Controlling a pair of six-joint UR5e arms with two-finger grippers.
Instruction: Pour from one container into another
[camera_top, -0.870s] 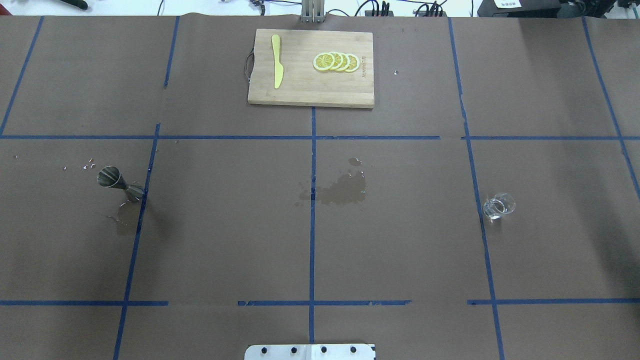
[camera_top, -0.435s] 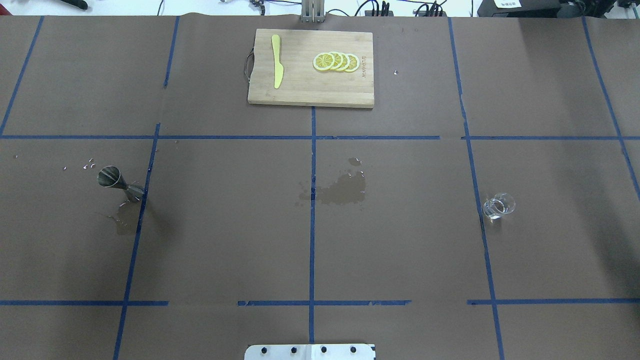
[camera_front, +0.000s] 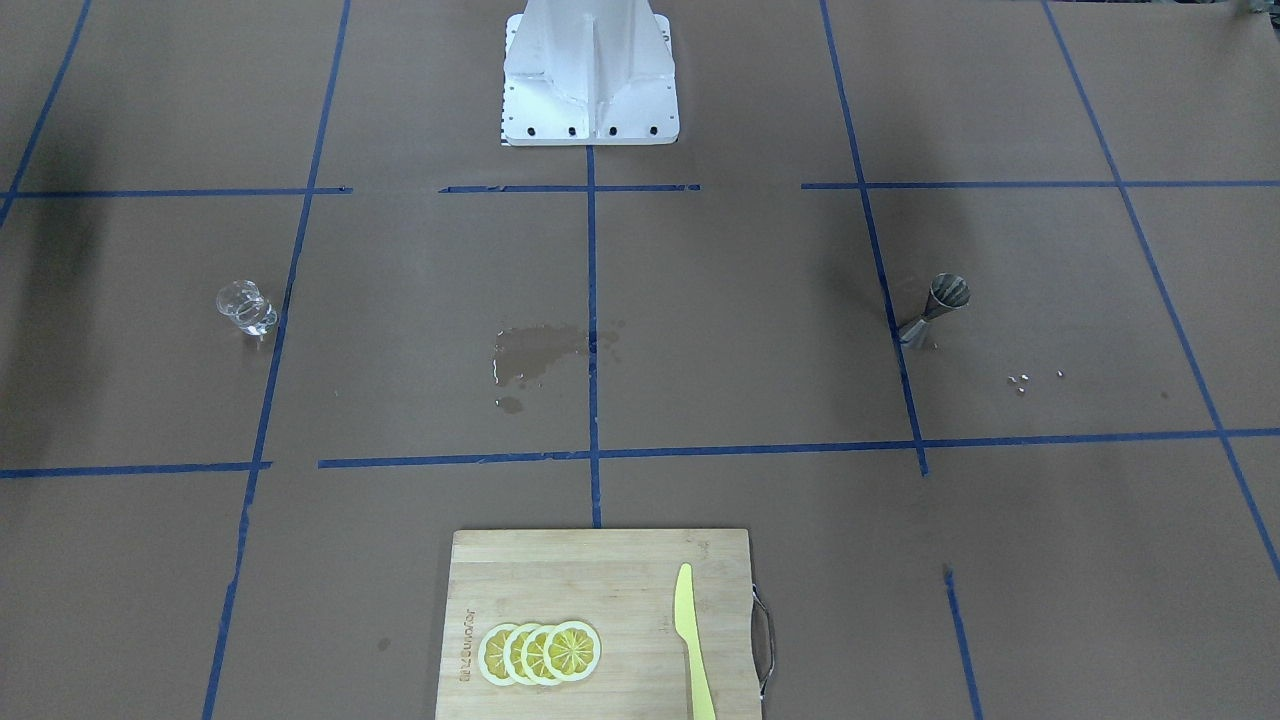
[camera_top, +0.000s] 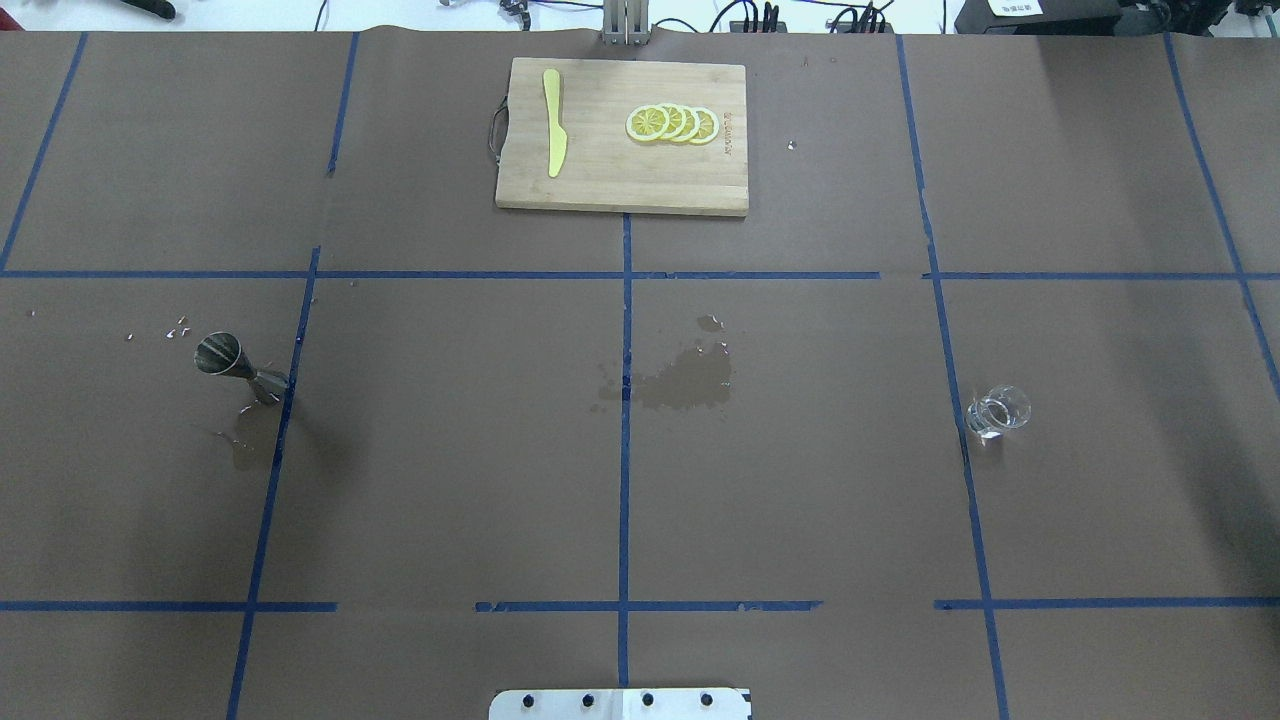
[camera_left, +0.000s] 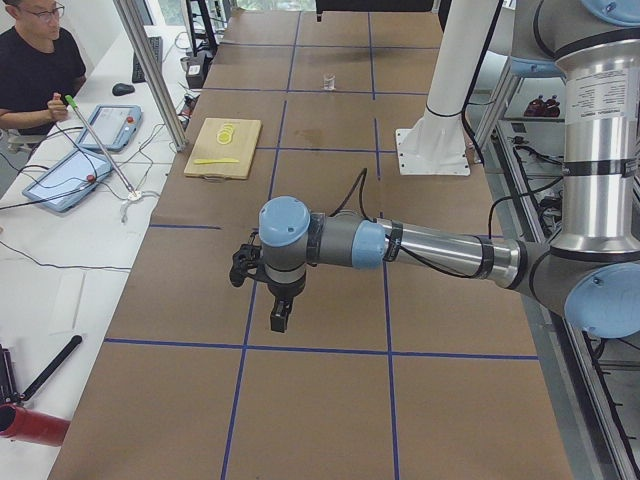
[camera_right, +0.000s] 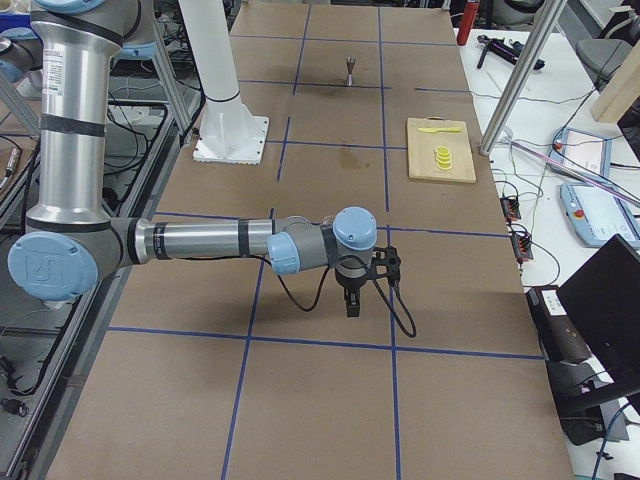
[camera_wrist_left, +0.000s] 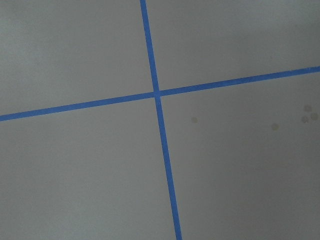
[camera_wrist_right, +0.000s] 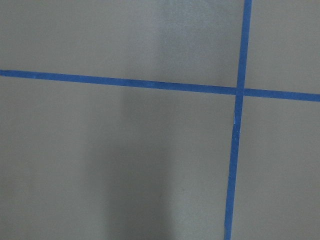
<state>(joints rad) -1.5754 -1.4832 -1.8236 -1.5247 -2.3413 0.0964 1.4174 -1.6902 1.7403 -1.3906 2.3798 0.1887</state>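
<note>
The clear glass tumbler (camera_top: 998, 410) stands upright on the brown table cover at the right of the overhead view, also seen in the front view (camera_front: 245, 307) and far off in the left side view (camera_left: 328, 82). The silver jigger (camera_top: 235, 362) stands at the left, next to a damp patch, and shows too in the front view (camera_front: 935, 308) and the right side view (camera_right: 350, 70). My left gripper (camera_left: 280, 318) and right gripper (camera_right: 352, 303) hang over the table's two ends, well away from both vessels. I cannot tell whether either is open or shut. Both wrist views show only paper and blue tape.
A wooden cutting board (camera_top: 620, 190) with lemon slices (camera_top: 672, 123) and a yellow knife (camera_top: 553, 122) lies at the far middle. A wet stain (camera_top: 680, 380) marks the table's centre. The robot base (camera_front: 590, 70) stands at the near edge. A person (camera_left: 30, 70) sits beside the table with tablets.
</note>
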